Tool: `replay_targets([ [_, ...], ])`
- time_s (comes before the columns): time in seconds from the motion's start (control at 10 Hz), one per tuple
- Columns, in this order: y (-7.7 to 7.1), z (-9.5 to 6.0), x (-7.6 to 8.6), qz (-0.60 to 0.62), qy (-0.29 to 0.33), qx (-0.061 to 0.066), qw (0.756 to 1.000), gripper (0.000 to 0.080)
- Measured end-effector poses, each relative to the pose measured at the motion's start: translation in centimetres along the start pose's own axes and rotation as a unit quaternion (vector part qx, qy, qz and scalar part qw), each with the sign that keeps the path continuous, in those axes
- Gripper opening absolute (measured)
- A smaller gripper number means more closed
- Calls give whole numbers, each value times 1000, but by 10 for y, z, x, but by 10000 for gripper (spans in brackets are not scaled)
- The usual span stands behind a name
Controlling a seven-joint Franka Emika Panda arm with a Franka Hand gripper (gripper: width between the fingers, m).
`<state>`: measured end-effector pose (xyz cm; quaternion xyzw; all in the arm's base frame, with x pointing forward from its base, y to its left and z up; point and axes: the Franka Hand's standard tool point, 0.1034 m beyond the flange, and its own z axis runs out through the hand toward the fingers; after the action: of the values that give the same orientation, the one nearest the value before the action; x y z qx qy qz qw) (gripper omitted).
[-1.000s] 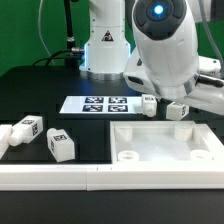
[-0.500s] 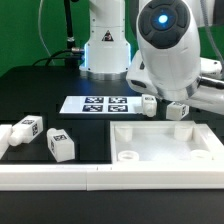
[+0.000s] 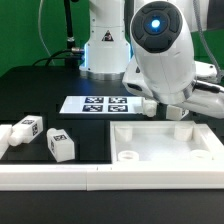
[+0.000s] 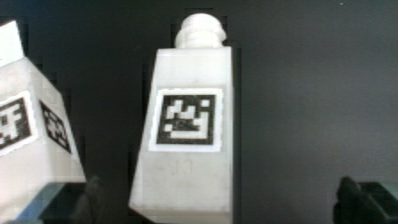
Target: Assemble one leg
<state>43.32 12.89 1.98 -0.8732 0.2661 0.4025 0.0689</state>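
In the wrist view a leg (image 4: 192,120), a white block with a square tag and a rounded peg at its far end, lies on the black table. My gripper (image 4: 217,205) is open above it. One dark fingertip (image 4: 63,205) sits close beside the leg and the other (image 4: 370,200) stands well clear of it. A second leg (image 4: 25,110) lies beside the first. In the exterior view these two legs (image 3: 150,103) (image 3: 180,110) lie under the arm, whose white housing hides the gripper.
Two more legs (image 3: 28,127) (image 3: 60,146) lie at the exterior view's left. The large white square panel (image 3: 165,132) with a raised rim lies in front. The marker board (image 3: 98,104) lies near the robot base. A white ledge (image 3: 60,176) runs along the front.
The arm has shifted only slightly over the two legs at the exterior view's right. The legs and the panel have not moved.
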Motion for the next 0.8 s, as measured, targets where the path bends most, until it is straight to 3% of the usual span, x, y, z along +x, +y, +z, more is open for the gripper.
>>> replay_targets([
  [0.8, -2, 21, -3, -2, -12, -11, 1000, 649],
])
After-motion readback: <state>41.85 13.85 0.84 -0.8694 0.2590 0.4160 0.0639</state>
